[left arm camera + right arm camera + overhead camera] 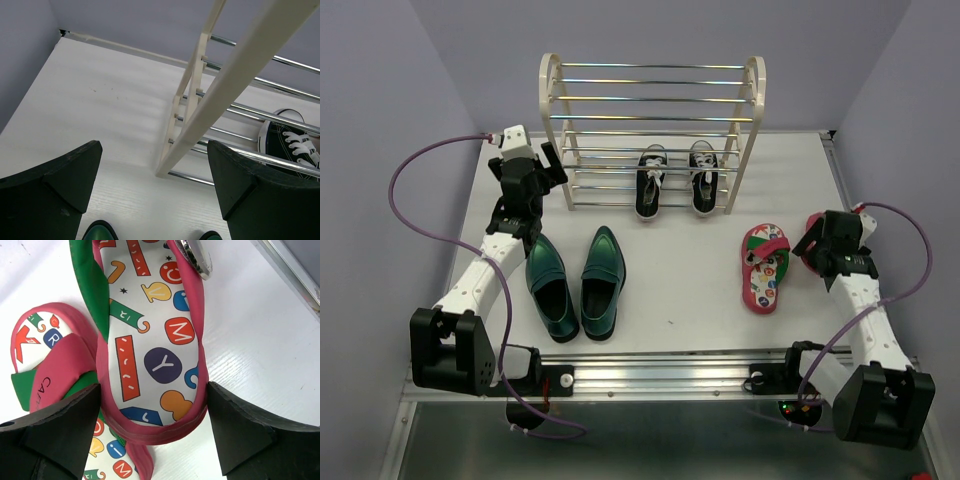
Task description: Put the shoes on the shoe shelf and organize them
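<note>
- We see the red flip-flops (pixel 765 268), with letter-printed footbeds and green straps, on the right of the counter (pixel 670 290). The right fingers (pixel 55 435) are spread wide astride one heel.
- Glossy dark-green loafers (pixel 552 285) lie side by side on the left.
- Black white-laced sneakers (pixel 650 182) sit on the bottom tier of the cream shoe shelf (pixel 552 100).
- The left fingers (pixel 55 185) gape wide beside its left panel.

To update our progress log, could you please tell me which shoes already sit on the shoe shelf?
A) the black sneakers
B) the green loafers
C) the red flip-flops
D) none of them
A: the black sneakers rest side by side on the lowest rods of the shoe shelf, while the green loafers and the flip-flops lie on the table in front of it.
</note>
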`<action>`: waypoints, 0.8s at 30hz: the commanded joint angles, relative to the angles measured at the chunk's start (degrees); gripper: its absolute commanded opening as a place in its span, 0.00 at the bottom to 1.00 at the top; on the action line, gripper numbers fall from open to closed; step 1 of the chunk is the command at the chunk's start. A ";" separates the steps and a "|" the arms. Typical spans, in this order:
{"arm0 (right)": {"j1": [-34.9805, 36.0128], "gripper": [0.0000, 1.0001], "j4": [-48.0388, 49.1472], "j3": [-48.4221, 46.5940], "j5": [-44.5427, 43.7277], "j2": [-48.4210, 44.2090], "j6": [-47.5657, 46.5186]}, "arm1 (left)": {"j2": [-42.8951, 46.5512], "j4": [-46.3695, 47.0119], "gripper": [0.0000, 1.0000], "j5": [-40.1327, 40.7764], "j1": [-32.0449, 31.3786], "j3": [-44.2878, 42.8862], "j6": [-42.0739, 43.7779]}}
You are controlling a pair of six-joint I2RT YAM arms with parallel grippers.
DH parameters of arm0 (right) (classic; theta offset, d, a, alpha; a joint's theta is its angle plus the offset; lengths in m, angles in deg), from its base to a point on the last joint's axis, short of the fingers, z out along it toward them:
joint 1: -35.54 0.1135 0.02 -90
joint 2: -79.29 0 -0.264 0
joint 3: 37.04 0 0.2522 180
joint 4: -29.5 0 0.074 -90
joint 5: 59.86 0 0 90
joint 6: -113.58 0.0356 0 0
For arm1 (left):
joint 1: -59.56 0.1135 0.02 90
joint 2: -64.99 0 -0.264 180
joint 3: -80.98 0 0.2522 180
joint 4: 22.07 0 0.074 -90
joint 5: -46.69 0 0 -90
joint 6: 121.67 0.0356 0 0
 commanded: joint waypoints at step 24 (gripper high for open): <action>0.21 0.55 5.31 1.51 -1.58 17.07 8.80 | 1.47 2.67 0.99 2.18 -0.24 0.67 -0.13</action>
